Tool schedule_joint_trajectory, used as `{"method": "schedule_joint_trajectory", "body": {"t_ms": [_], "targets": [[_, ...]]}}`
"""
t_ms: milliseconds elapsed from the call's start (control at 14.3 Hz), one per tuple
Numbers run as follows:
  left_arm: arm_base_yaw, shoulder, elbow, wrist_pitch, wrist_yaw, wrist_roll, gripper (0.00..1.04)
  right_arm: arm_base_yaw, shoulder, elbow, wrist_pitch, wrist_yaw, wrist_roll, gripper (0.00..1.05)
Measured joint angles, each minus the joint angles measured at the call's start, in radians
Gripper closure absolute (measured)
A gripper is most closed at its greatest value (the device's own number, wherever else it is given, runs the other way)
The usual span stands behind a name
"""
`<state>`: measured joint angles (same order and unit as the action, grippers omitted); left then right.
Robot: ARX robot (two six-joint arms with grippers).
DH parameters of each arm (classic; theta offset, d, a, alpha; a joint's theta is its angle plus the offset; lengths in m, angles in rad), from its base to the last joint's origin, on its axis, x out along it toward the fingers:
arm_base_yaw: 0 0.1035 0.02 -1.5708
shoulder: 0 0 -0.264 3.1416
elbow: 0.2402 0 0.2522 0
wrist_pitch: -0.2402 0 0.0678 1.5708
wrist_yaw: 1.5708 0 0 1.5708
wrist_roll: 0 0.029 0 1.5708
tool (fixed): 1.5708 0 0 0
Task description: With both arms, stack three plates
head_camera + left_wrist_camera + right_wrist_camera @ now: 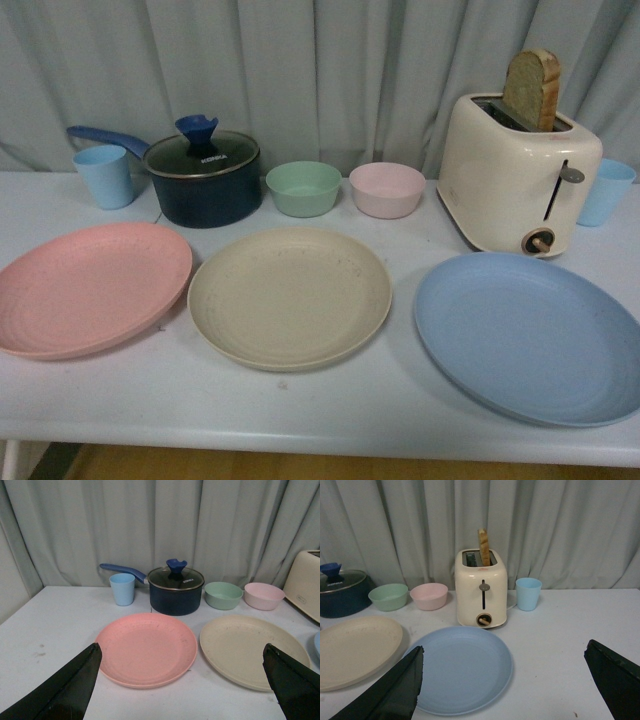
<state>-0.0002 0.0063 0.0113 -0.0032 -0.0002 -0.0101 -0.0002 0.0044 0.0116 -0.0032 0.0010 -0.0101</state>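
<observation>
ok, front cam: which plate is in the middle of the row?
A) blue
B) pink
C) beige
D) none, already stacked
C: the beige plate lies between the pink plate on the left and the blue plate on the right; none is stacked.

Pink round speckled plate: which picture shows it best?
The left wrist view: the pink round speckled plate lies nearly whole in the middle. The front view shows the plate too, but the picture's edge clips its left rim. The right wrist view misses it.
</observation>
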Motion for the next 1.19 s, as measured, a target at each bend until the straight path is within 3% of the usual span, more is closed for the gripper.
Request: {"method": "schedule_joint_trajectory", "body": {"t_ms": [1188], "targets": [[0.0, 0.0, 0.0, 0.0, 0.0, 0.0, 0.07, 0.0, 0.0, 0.0, 0.0, 0.0, 0.0, 0.06]]}}
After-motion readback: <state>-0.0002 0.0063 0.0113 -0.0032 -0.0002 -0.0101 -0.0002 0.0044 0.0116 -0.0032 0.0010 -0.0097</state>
